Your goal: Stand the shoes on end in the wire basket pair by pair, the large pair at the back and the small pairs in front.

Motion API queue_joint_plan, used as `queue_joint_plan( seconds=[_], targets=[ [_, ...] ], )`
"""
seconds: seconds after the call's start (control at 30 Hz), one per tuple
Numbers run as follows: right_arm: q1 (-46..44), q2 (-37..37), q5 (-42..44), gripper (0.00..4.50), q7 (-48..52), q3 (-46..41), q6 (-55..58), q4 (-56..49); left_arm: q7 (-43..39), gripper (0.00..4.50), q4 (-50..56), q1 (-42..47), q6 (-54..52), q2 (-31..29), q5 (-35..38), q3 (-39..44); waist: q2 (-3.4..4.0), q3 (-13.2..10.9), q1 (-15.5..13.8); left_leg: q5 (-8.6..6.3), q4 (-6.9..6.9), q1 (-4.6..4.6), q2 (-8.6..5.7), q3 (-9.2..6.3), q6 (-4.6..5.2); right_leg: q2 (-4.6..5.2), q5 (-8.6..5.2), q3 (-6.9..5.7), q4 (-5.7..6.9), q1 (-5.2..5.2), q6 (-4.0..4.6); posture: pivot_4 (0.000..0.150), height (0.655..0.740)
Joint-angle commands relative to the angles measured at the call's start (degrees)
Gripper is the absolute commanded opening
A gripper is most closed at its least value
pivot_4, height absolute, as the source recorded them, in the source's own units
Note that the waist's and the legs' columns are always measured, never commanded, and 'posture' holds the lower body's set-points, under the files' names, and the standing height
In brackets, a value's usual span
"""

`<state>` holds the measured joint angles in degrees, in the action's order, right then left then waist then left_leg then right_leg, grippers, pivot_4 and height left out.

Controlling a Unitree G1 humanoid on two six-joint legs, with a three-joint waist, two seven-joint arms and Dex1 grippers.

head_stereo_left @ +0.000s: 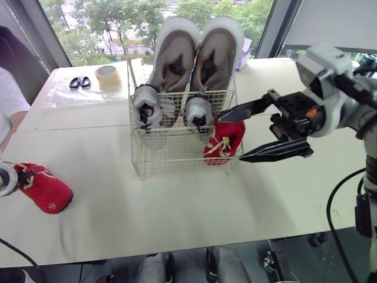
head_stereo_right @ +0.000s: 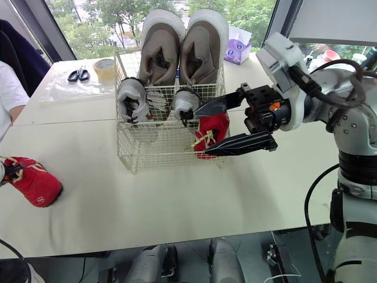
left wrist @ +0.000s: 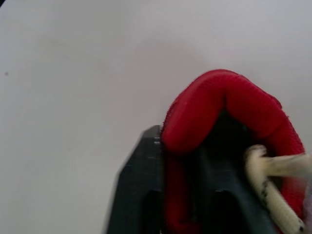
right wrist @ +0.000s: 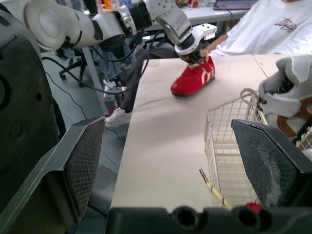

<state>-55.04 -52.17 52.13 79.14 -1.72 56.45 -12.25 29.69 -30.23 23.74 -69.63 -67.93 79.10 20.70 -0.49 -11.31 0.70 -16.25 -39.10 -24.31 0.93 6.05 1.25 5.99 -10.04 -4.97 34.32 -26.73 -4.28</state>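
The right pincer (head_stereo_left: 231, 138) reaches in from three o'clock with its two black fingers spread wide, one above and one below the front right corner of the basket. It grips nothing. My guess is that it is parked there because the shoe in that corner needs no more help. The left pincer (right wrist: 199, 56) is clenched on the collar of the other red shoe, one finger inside the opening and one outside. That hold lets the shoe be lifted and tipped onto its end.

The counter (head_stereo_left: 177, 218) is pale and broad, and the wire basket (head_stereo_left: 171, 159) sits at its middle. At twelve o'clock in the basket the large pair (head_stereo_left: 175, 56) stands on end side by side, rising well above the rim. At the back it blocks nothing smaller. In front of it the small grey pair (head_stereo_left: 146, 106) stands upright, filling the nine o'clock side and the centre of the front row.

The first red shoe (head_stereo_left: 224, 141) stands at the basket's four o'clock corner, laces facing out. Its mate, the second red shoe (head_stereo_left: 44, 188), lies on the counter far out at eight o'clock, well apart from the basket. It looks to me like the last piece to go in, though I cannot make out a free slot beside its partner.

Off at eleven o'clock a tape roll (head_stereo_left: 108, 77) and scissors (head_stereo_left: 80, 82) lie on a clear sheet — no part of this job.
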Motion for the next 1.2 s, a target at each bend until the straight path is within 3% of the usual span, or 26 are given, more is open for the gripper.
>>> queue_joint_plan(
  seconds=[0.03,0.17,0.33,0.4,0.5,0.63,0.83,0.93,1.1,1.2],
  targets=[
    [-0.4,-1.1,1.2,4.50,-0.6,-2.3,0.0,-1.3,-2.5,0.05,-0.3,1.8,-2.7,-1.0,-5.0,3.0,-0.01,0.0,0.0,0.00,0.00,0.00,0.01,0.00,0.00,-0.01,0.00,0.00,0.01,0.00,0.00,0.150,0.7400],
    [-0.5,-0.9,0.2,4.50,-0.5,-1.5,-0.9,0.0,-1.2,0.05,6.9,3.4,-3.2,-0.8,-5.9,10.4,-0.15,0.0,0.0,0.01,-0.02,0.00,0.04,-0.04,-0.01,0.00,0.00,0.00,0.02,0.00,0.00,0.150,0.7400],
    [-2.9,0.1,-1.5,4.50,-0.3,-0.4,-2.0,3.9,-4.1,0.05,31.1,10.1,4.3,3.3,-4.6,15.9,-0.62,0.1,-0.9,-0.06,-0.09,-0.02,-0.02,-0.16,-0.19,0.23,0.00,-0.04,0.01,0.06,0.01,0.150,0.7400],
    [-4.1,0.9,-2.1,4.50,-0.3,0.1,-2.5,5.6,-8.6,0.05,41.9,13.4,11.1,5.0,-7.6,15.3,-0.66,0.1,-1.1,-0.08,-0.10,-0.02,-0.13,-0.13,-0.22,0.46,0.03,-0.04,-0.01,0.08,0.04,0.150,0.7400],
    [-5.2,1.6,-3.1,4.50,-0.1,0.7,-3.1,7.4,-11.4,0.05,50.8,20.0,19.2,12.7,-4.3,15.2,-0.65,0.1,-1.3,-0.08,-0.09,-0.02,-0.21,-0.09,-0.21,0.48,0.04,-0.04,-0.06,0.10,0.05,0.150,0.7400],
    [-5.6,2.1,-3.8,4.50,-0.2,1.0,-3.0,8.2,-15.4,0.05,62.0,19.8,26.6,20.1,-10.7,8.1,-0.61,0.1,-1.2,0.04,-0.09,0.11,-0.17,0.02,-0.02,0.23,0.06,-0.03,0.00,0.15,0.01,0.150,0.7400],
    [-6.4,2.8,-6.0,4.50,-0.1,2.1,-4.0,10.1,-20.0,0.05,67.6,17.5,31.8,30.7,-14.0,-1.3,-0.65,0.1,-1.5,0.08,-0.21,0.34,-0.05,0.05,-0.06,-0.14,0.12,-0.01,0.00,0.47,0.07,0.150,0.7400],
    [-6.9,2.7,-6.5,4.50,-0.6,2.0,-3.6,10.6,-20.8,0.05,69.2,15.6,32.7,34.3,-12.2,-3.0,-0.65,0.1,-1.5,0.09,-0.23,0.35,-0.04,0.00,-0.04,-0.15,0.14,0.02,0.00,0.48,0.06,0.150,0.7400],
    [-7.0,3.0,-6.4,4.50,-1.5,1.4,-2.8,10.5,-22.1,0.05,68.5,13.0,34.1,37.1,-12.5,-3.2,-0.65,0.1,-1.4,0.10,-0.24,0.37,-0.01,-0.03,-0.02,-0.19,0.17,0.04,0.02,0.48,0.01,0.150,0.7400],
    [-6.3,3.1,-6.0,4.50,-2.9,0.8,-2.0,9.7,-24.3,0.05,67.8,10.4,35.2,38.8,-18.5,-7.5,-0.65,0.1,-1.5,0.10,-0.28,0.36,0.00,-0.04,-0.01,-0.20,0.17,0.03,0.02,0.51,0.01,0.150,0.7400]
  ],
)
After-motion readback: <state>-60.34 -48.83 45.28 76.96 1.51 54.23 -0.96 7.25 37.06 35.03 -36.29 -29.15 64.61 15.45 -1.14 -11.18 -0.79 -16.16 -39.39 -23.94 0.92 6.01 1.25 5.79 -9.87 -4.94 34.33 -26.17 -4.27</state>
